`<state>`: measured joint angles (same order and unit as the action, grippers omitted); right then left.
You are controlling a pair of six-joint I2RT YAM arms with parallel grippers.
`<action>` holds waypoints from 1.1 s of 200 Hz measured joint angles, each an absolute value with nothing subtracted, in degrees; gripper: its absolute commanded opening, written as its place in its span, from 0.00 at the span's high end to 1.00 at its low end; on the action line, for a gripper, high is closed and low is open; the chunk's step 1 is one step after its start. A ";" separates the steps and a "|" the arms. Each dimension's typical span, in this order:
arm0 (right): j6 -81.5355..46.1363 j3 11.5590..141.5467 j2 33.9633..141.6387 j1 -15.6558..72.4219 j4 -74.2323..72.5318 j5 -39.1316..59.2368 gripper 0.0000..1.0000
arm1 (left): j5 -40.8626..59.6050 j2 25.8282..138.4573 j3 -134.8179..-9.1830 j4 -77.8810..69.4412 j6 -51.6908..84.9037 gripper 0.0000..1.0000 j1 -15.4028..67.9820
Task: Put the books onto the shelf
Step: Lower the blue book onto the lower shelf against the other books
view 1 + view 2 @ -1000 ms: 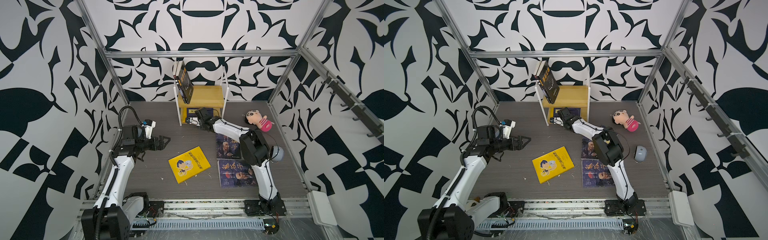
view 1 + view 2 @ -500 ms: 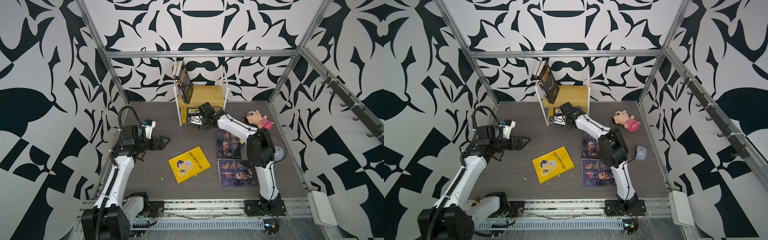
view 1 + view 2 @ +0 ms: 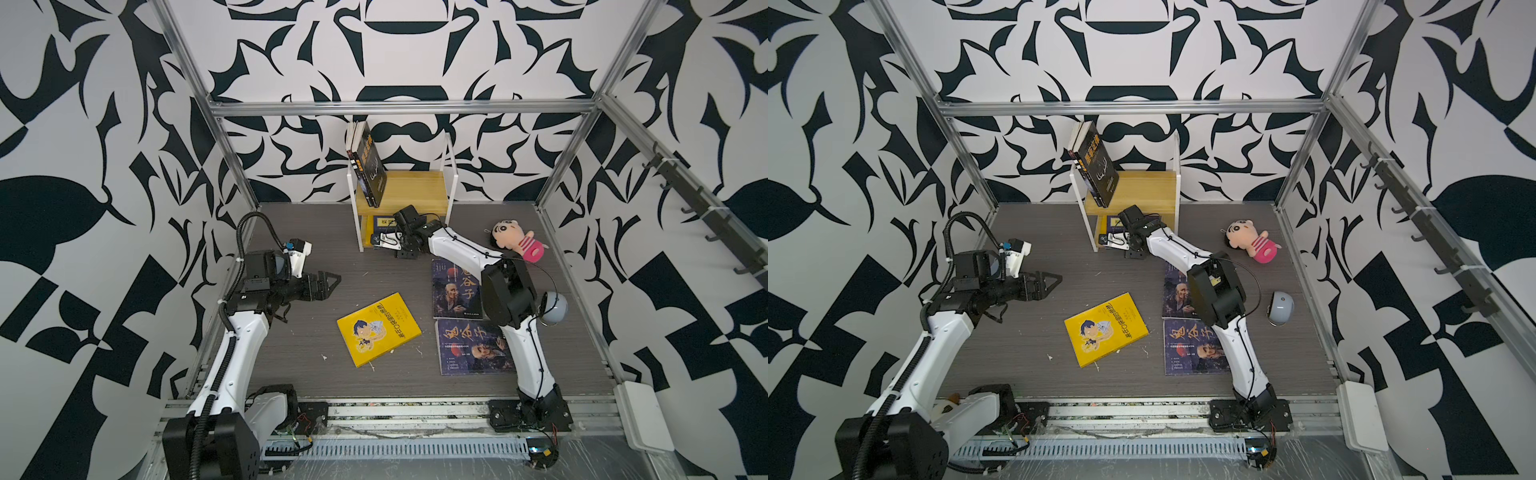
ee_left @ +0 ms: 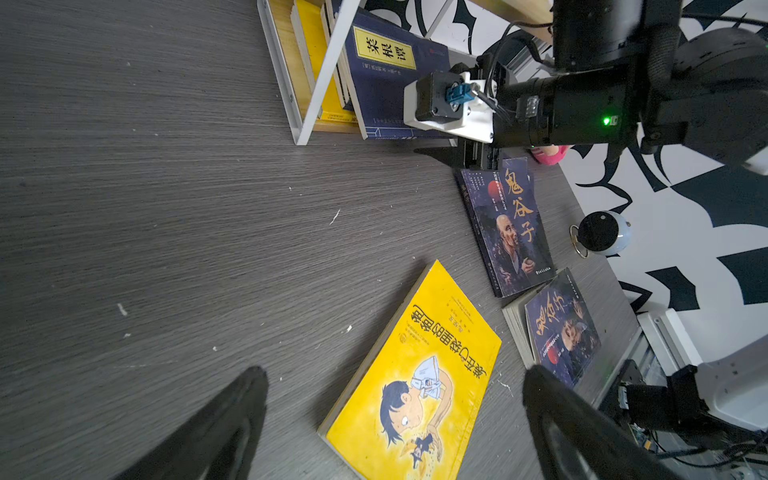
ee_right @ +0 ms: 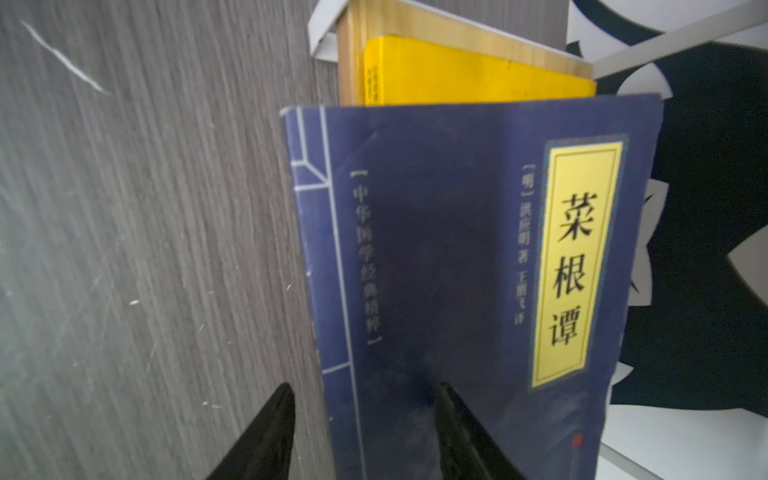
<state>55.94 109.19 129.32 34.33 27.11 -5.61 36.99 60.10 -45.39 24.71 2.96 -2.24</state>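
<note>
At the left of the table point(image 3: 299, 357), my left gripper point(image 3: 332, 284) hovers above the bare wood-grain top, jaws wide apart and nothing between them.

Next comes one yellow cartoon book point(image 3: 378, 329), lying flat and face up, apart from everything else. Behind it, against the back wall, stands the one shelf point(image 3: 415, 189), two tiers high. On its top tier the black books point(image 3: 372, 170) lean at the left end. I count at least two, but those behind the front cover are too hidden to count surely. In the lower tier one navy book point(image 5: 415, 249) sticks out past the front edge, with one yellow book point(image 5: 457, 75) just behind it.

My right gripper point(image 5: 365, 385) is at that navy book, jaws partly apart and clamped on nothing. One finger lies over the cover and the other is off its edge, over the table. Whether the finger touches the cover I cannot tell.

Right of that, three more books lie flat, nearly touching: the farther portrait book point(image 3: 453, 291), the nearer portrait book point(image 3: 465, 349) and another navy book, mostly hidden under my right arm. Further right are one plush doll point(image 3: 517, 243) and one round grey gadget point(image 3: 555, 308).
</note>
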 measured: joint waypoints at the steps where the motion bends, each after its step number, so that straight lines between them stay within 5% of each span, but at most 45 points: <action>1: 55.88 109.19 129.32 34.33 27.07 -5.63 0.51 | 36.99 60.14 -45.39 24.71 2.96 0.00 -2.24; 32: 55.90 109.19 129.32 34.33 24.97 -6.39 0.59 | 37.17 60.23 -45.39 24.71 3.01 0.00 -2.55; 120: 56.97 109.43 129.64 34.30 21.41 -6.68 0.63 | 37.23 60.51 -45.39 24.69 3.20 0.00 -3.05; 163: 57.65 109.58 129.82 34.30 21.54 -6.11 0.47 | 37.23 60.55 -45.36 24.67 3.31 0.01 -3.33; 220: 59.13 105.21 127.52 33.76 22.76 -5.61 0.45 | 37.26 60.55 -45.32 24.47 3.62 0.00 -3.90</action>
<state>59.13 105.21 127.52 33.76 22.76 -5.61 37.26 60.55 -45.32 24.47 3.62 -3.90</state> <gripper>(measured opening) 0.556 0.994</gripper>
